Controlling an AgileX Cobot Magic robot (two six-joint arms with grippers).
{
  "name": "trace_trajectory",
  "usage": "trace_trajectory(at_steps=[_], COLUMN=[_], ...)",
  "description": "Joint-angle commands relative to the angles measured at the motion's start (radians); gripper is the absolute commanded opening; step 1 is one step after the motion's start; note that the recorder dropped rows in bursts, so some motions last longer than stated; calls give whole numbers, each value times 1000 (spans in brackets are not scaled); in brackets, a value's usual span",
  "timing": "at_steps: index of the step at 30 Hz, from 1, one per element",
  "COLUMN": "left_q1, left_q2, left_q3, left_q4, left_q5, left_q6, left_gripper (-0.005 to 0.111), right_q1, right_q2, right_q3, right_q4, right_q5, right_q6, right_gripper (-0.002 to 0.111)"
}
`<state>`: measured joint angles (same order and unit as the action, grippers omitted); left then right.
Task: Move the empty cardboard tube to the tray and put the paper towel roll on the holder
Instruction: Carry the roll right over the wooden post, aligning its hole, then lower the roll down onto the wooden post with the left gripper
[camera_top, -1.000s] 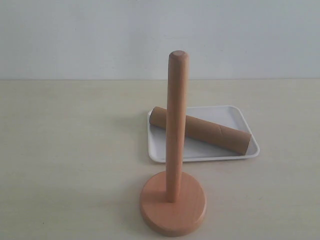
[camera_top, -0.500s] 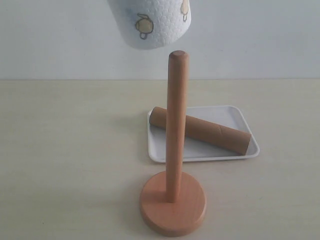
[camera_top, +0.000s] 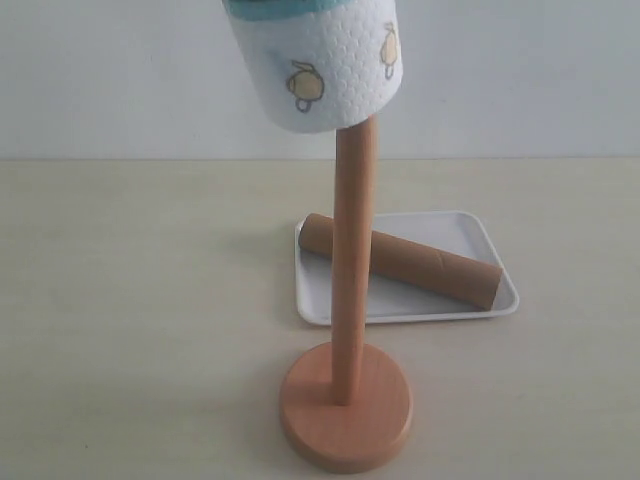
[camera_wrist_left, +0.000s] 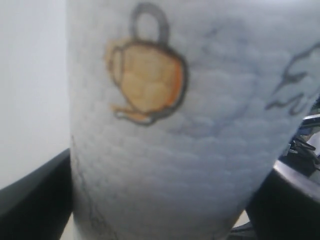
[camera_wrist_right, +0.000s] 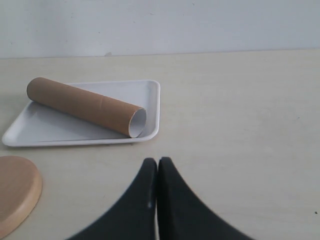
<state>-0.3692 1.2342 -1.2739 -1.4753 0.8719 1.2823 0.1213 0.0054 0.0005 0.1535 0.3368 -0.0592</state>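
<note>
Exterior view puts the thick white embossed paper towel roll (camera_top: 315, 65), printed with small yellow figures and banded in teal at its upper end, high over the light reddish-brown wooden holder (camera_top: 350, 270), a tall post on a round disc base. The roll hangs slightly tilted, and its lower end covers the post's rounded top. It is likely held there so that its hollow core can line up with the post, but whether the tip has entered the core cannot be seen.

In the left wrist view the roll fills nearly the whole picture. The left gripper (camera_wrist_left: 160, 200) holds it across its width, with a dark finger (camera_wrist_left: 35, 195) against each flank, so the jaws stand wide yet clamp the paper.

The long plain brown cardboard tube (camera_top: 410, 262) lies on its side, diagonally across the flat white rectangular tray (camera_top: 470, 228), just behind the holder on the pale table (camera_top: 120, 300). That half of the task looks finished.

The right gripper (camera_wrist_right: 158, 170) hovers low over bare table with its black fingers pressed together and nothing between them. It sits near the tray's corner and apart from the tube's open end, seemingly parked clear of the holder.
</note>
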Motion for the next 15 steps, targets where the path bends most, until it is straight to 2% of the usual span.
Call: trace_trajectory(at_steps=[1,7,12,15], left_q1=[-45,-60,-60,-60], left_q2=[47,80,88,88], left_q3=[-6,-6,29,109], left_q4=[-15,86,79,33], left_q5=[-4,-20,-35,-97], left_q6=[21,21,77,173], left_gripper=[4,4,4,4], right_q1=[-2,-2,-2,-2], right_q2=[-5,-5,-5,-5], right_q3=[-1,-1,-1,-1], right_q4=[-8,-8,-8,-8], right_q5=[-8,-8,-8,-8], right_q6=[-3,-3,-3,-3], right_gripper=[0,0,0,0])
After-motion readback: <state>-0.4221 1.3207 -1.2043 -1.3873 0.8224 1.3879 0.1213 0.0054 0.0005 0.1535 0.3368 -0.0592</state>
